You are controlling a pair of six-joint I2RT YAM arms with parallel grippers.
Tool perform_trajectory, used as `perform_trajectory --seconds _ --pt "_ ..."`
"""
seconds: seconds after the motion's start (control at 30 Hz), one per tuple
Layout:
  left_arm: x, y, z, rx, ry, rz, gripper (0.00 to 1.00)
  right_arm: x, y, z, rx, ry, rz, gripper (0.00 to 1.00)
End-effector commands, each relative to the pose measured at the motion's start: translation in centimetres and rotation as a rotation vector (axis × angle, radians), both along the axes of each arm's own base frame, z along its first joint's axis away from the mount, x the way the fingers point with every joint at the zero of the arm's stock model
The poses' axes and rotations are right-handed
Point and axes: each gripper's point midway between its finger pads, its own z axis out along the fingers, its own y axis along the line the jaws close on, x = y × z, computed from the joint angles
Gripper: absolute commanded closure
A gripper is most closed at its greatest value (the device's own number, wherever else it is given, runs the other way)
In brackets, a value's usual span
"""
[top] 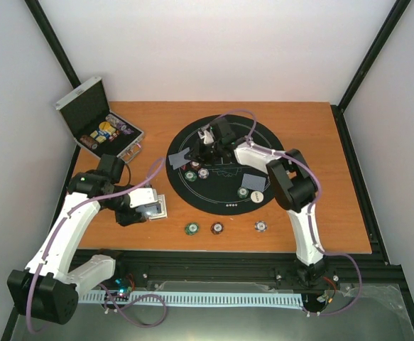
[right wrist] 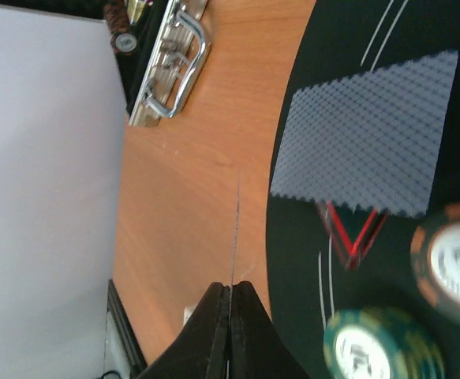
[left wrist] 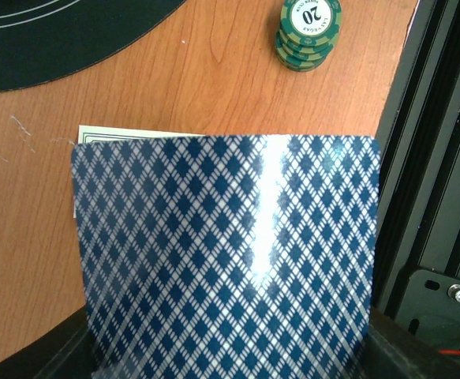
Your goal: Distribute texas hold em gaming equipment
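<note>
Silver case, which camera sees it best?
The top external view: the silver case sits whole and open, far left. The right wrist view catches only its handle and front edge; the left wrist view misses it.

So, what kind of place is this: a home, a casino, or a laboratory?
Most likely a robot test cell in a laboratory: a wooden table boxed in by plain white panels and black frame bars, with two arms bolted at its near edge.
</note>
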Motion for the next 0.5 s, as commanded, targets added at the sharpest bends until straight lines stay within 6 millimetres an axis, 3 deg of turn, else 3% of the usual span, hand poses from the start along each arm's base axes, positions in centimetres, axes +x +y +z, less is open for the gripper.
perform_trajectory --seconds 0.0,0.2,0.27,0.37,0.47 --pt "0.0 -0.2 1.1 -0.013 -0.020 -0.009 0.99 1.7 0.8 -1.9 -0.060 0.024 0.023 0.97" --pt "-0.1 -0.1 0.9 -0.012 -0.021 -0.009 0.99 3.1 1.2 -3.4 -0.107 0.031 0.027 0.95" --pt "-0.1 -0.1 0.9 -0.012 -0.020 -0.010 0.99 3.1 0.8 -3.4 -0.139 0.028 0.030 0.86" --pt "-0.1 -0.2 0.9 -0.016 -0.020 -0.010 0.99 3.3 -0.4 -3.0 -0.173 0.013 0.021 0.66" --pt "-0.1 -0.3 1.0 -0.020 -0.019 -0.011 0.99 3.2 -1.8 -2.5 -0.191 0.005 0.004 0.59"
